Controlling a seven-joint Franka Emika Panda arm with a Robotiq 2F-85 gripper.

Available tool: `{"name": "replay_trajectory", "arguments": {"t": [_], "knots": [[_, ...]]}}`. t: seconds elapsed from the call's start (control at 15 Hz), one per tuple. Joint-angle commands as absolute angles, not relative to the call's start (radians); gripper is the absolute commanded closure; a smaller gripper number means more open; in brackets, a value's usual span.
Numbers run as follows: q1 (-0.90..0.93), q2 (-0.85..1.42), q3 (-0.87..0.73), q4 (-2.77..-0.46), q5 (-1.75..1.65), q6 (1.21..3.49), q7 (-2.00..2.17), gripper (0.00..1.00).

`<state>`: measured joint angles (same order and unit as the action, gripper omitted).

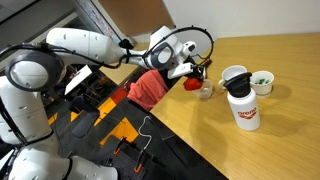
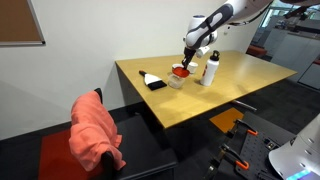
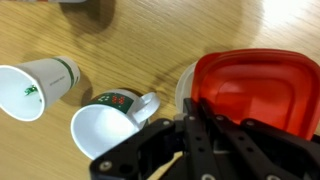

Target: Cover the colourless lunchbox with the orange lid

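My gripper [image 3: 196,128] is shut on the near edge of the orange lid [image 3: 250,88], a flat orange-red lid that fills the right of the wrist view. A pale see-through rim of the colourless lunchbox [image 3: 182,85] shows along the lid's left edge, under it. I cannot tell whether the lid is seated on it. In both exterior views the gripper [image 1: 190,72] [image 2: 187,58] holds the lid [image 1: 189,85] [image 2: 180,70] low over the table, with the lunchbox [image 1: 207,91] [image 2: 176,81] right beside or under it.
A white cup with a handle [image 3: 105,125] [image 1: 233,78] stands close beside the lid. Beyond it are a white cup with green contents [image 1: 262,82] [image 3: 35,85] and a red-labelled white bottle [image 1: 243,110] [image 2: 210,68]. A black object [image 2: 153,80] lies on the table. A pink cloth [image 2: 95,130] hangs on a chair at the table edge.
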<state>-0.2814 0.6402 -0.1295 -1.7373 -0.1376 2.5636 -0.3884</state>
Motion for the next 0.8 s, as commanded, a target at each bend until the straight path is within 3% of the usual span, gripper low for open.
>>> {"name": "replay_trajectory", "arguments": {"t": [0.0, 0.73], "knots": [[-0.291, 0.699, -0.118, -1.637, -0.142, 2.527, -0.39, 0.98], [-0.304, 0.885, -0.106, -1.398, -0.138, 2.412, -0.403, 0.98]]}}
